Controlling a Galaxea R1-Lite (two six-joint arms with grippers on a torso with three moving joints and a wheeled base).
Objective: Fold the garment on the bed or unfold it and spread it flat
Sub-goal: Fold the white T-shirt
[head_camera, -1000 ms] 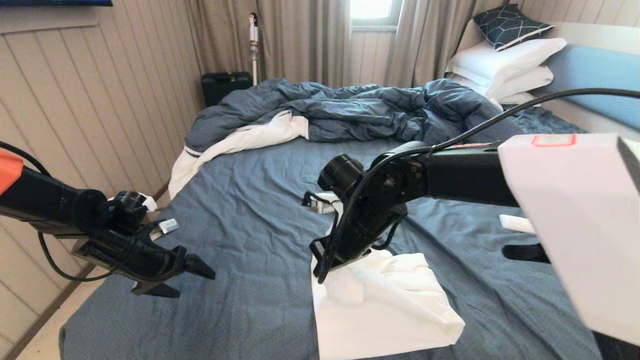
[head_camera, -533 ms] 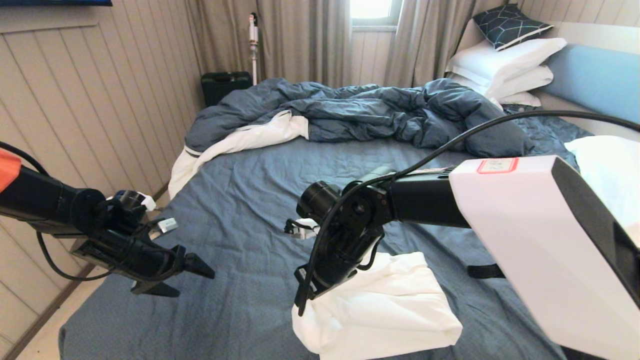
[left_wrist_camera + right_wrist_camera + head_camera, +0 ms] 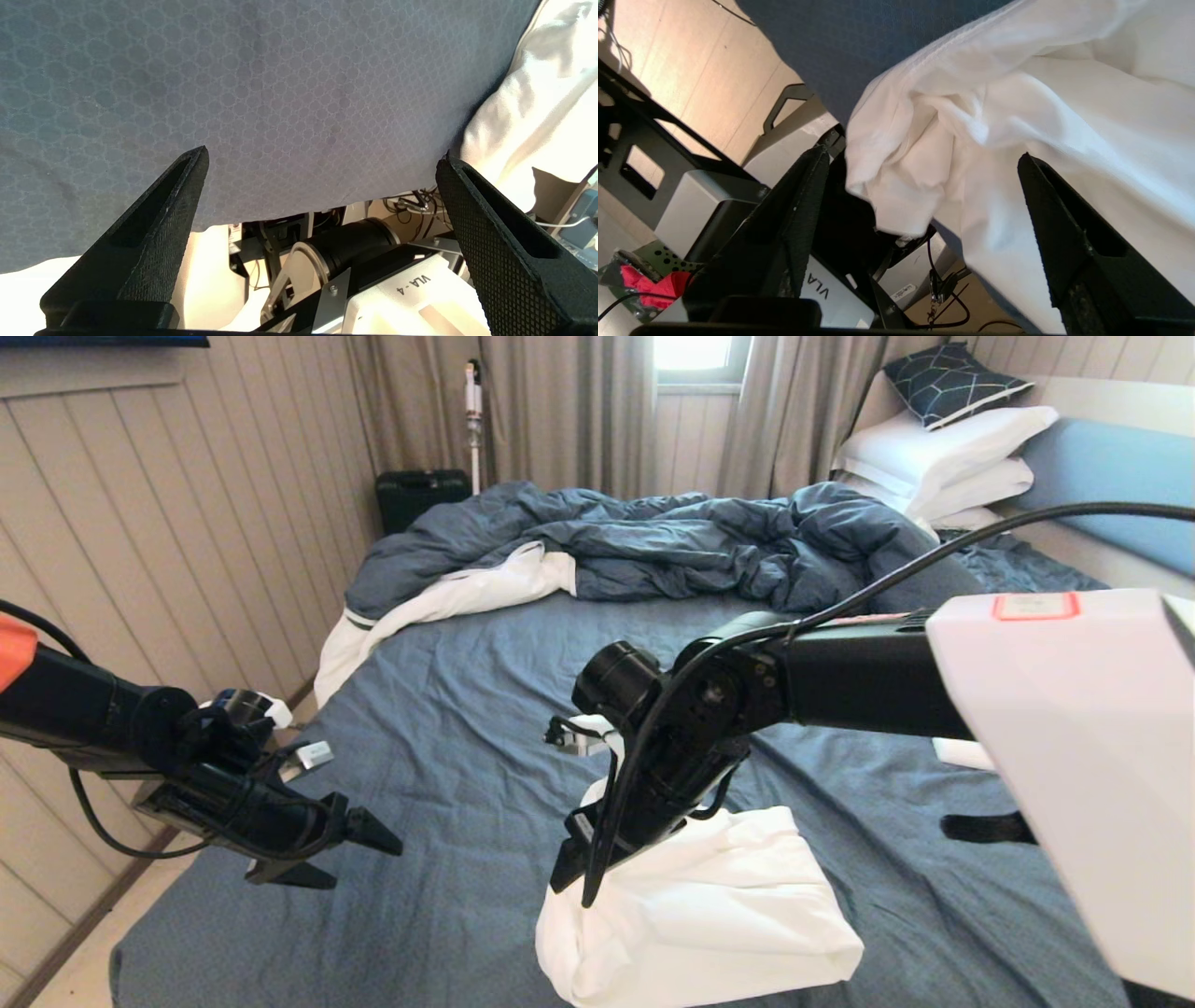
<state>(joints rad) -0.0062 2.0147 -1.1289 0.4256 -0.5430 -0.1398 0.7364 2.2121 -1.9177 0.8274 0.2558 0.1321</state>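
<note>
Your right gripper (image 3: 920, 196), fingers wide apart, hangs right over the shirt (image 3: 709, 915); your left gripper (image 3: 359, 849), open too, waits far off.

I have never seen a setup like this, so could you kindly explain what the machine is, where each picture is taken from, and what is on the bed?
This is a robot with two arms. One picture looks down from its head; the other two come from cameras behind each arm's fingers. A white T-shirt, loosely folded, lies on the bed near its front edge. The right gripper is open above the shirt's bunched corner, holding nothing. The left gripper, also open and empty, hovers over bare sheet. Behind lie a rumpled blue duvet and stacked pillows.
</note>
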